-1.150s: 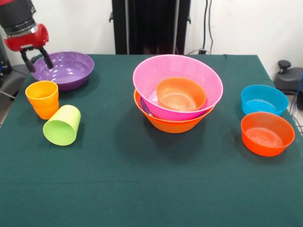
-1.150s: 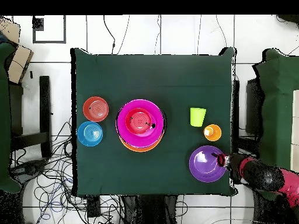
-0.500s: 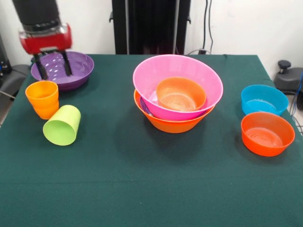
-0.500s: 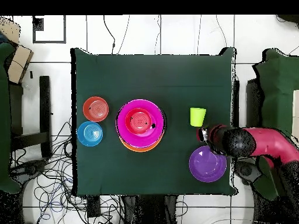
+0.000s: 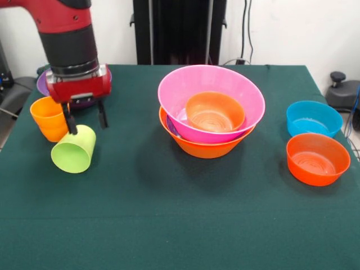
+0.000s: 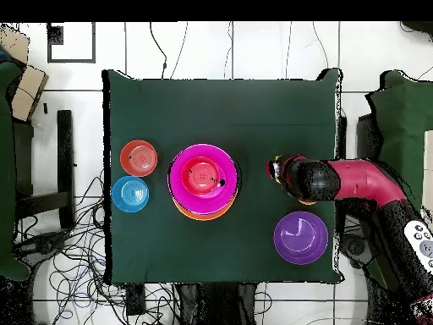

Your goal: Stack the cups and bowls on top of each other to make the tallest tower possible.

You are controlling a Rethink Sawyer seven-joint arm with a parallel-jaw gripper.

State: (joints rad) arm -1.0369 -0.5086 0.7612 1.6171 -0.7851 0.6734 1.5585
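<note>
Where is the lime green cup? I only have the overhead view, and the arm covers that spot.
Observer: The lime green cup lies on its side, its mouth facing the front camera, just below the gripper.
Operator: Is the gripper open?
Observer: Yes, it is open. One finger ends at the cup's upper edge, and I cannot tell whether it touches. The other hangs over bare cloth.
Operator: And the orange cup?
Observer: The orange cup stands upright right next to the green one, on the side away from the bowls.
</note>
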